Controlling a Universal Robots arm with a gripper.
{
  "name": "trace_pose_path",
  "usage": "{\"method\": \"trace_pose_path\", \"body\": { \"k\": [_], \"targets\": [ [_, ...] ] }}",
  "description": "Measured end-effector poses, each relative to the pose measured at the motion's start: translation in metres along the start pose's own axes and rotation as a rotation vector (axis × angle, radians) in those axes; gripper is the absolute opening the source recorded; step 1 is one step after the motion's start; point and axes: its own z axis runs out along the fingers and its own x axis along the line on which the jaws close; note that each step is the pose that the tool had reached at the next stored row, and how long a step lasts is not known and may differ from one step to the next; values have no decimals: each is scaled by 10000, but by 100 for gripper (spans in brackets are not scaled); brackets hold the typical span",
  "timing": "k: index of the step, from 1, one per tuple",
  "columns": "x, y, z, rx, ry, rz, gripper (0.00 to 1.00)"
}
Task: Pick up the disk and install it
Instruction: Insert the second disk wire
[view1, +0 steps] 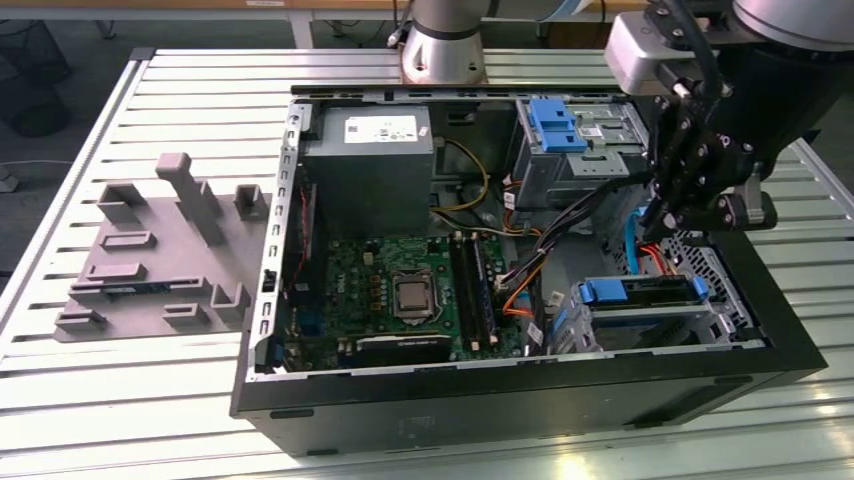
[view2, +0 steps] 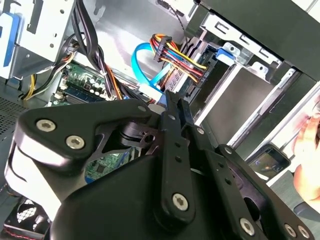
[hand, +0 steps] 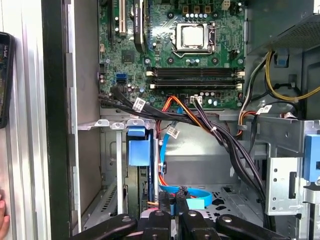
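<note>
Gripper (view1: 663, 222) hangs inside the open case (view1: 534, 400), fingers seemingly together on the blue cable, above the disk (view1: 643, 292) seated in its bay, cables close alongside.

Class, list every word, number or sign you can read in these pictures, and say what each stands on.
No text can be read.
Power supply sticker: print too small.
Motherboard: markings blurred.
Cable tags: too small.

cable bundle (hand: 210, 130) crossing the case interior, drive cage (view1: 641, 315) flanking the gap
</note>
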Motion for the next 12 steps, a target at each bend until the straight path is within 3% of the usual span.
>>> {"method": "trace_pose_path", "body": {
  "k": [12],
  "targets": [
    [-1, -51, 107, -335, 31, 125, 16]
  ]
}}
